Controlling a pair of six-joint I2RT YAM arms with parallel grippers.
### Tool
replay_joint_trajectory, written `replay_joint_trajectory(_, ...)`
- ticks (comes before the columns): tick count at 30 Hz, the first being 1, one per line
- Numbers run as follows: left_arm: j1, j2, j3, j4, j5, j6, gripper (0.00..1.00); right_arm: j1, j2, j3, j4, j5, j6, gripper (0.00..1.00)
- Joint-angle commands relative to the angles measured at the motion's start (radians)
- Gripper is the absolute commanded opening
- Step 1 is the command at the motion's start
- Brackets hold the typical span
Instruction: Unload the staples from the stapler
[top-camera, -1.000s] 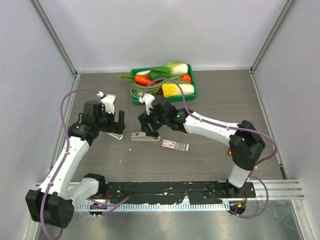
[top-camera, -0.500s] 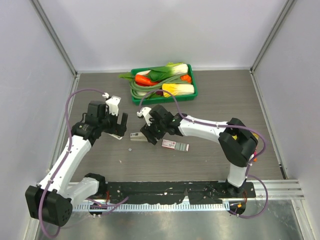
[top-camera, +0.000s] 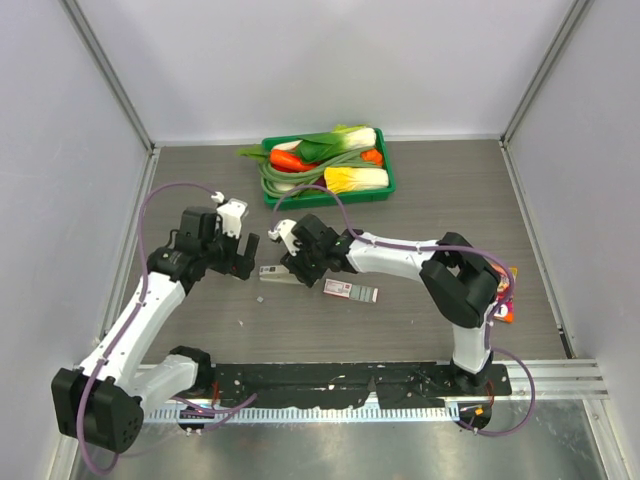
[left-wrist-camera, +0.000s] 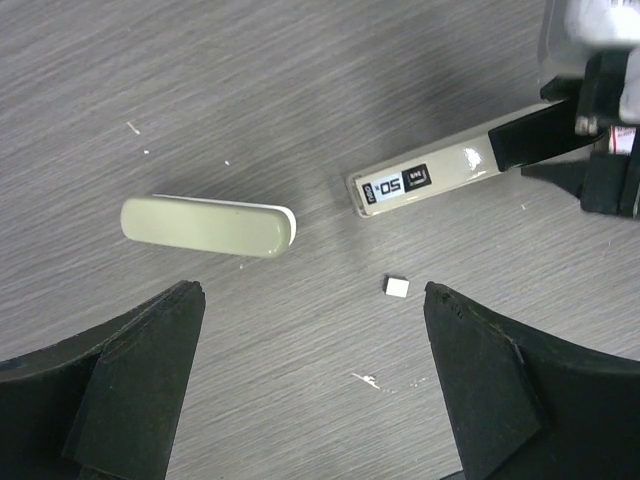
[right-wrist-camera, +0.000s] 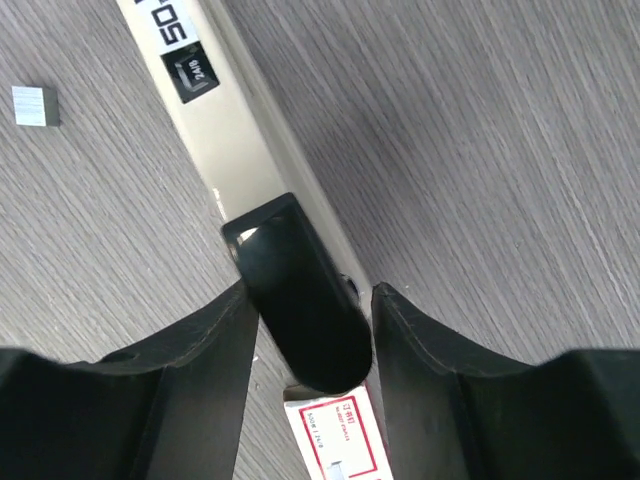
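The stapler (top-camera: 274, 272) lies flat on the table, its cream arm (left-wrist-camera: 430, 180) pointing left. Its black rear end (right-wrist-camera: 300, 305) sits between the fingers of my right gripper (right-wrist-camera: 312, 292), which are still closing around it. A tiny grey block of staples (left-wrist-camera: 397, 287) lies loose on the wood just in front of the stapler (right-wrist-camera: 230, 130), and the right wrist view also shows this staples block (right-wrist-camera: 32, 105). My left gripper (left-wrist-camera: 311, 290) hovers open over the table with nothing between its fingers. A whitish oblong piece (left-wrist-camera: 208, 222) lies apart, left of the stapler.
The flat red-and-white box (top-camera: 351, 290) lies just right of the stapler, its end touching the stapler's rear (right-wrist-camera: 335, 435). A green tray (top-camera: 388, 182) of vegetables stands at the back. An orange item (top-camera: 505, 303) shows behind the right arm's elbow.
My right gripper has come down onto the stapler's black rear end, and its jaws have narrowed around it. The left gripper has edged slightly right, still open.
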Motion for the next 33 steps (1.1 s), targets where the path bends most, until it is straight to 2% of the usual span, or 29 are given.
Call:
replay_joint_trajectory(1,-0.03,-0.015,-0.016,0.026,-0.016,0.036,0.96,0.005,0.002,0.035,0.056,0.006,0.015,0.49)
replay_joint_trajectory(3,-0.05,-0.009,-0.012,0.021,-0.034,0.043,0.96,0.007,0.006,0.041,0.058,0.004,0.044,0.4)
replay_joint_trajectory(7,-0.092,0.023,0.011,0.013,-0.053,0.051,0.95,0.018,0.016,0.06,0.056,0.012,0.075,0.3)
replay_joint_trajectory(10,-0.095,0.034,0.019,0.024,-0.044,0.04,0.93,0.028,0.002,0.043,0.061,0.033,0.103,0.17)
replay_joint_trajectory(12,-0.095,0.042,0.016,0.035,-0.035,0.039,0.92,0.029,-0.038,0.016,0.079,0.09,0.167,0.07)
replay_joint_trajectory(14,-0.099,0.051,0.016,0.041,-0.024,0.039,0.92,0.03,-0.076,-0.053,0.135,0.177,0.237,0.01)
replay_joint_trajectory(18,-0.106,0.059,0.004,0.084,0.031,0.04,0.84,0.03,-0.226,-0.222,0.283,0.205,0.438,0.01)
replay_joint_trajectory(19,-0.106,0.052,-0.004,0.096,0.045,0.042,0.83,0.033,-0.283,-0.286,0.379,0.211,0.522,0.01)
replay_joint_trajectory(22,-0.112,0.055,-0.012,0.113,0.087,0.046,0.81,0.056,-0.351,-0.353,0.451,0.297,0.641,0.01)
replay_joint_trajectory(26,-0.113,0.078,0.007,0.111,0.129,0.049,0.79,0.062,-0.458,-0.492,0.587,0.335,0.777,0.01)
replay_joint_trajectory(29,-0.115,0.095,0.023,0.119,0.198,0.024,0.7,0.079,-0.478,-0.537,0.655,0.368,0.817,0.01)
replay_joint_trajectory(33,-0.122,0.144,0.036,0.133,0.246,-0.032,0.51,0.099,-0.472,-0.537,0.676,0.42,0.828,0.01)
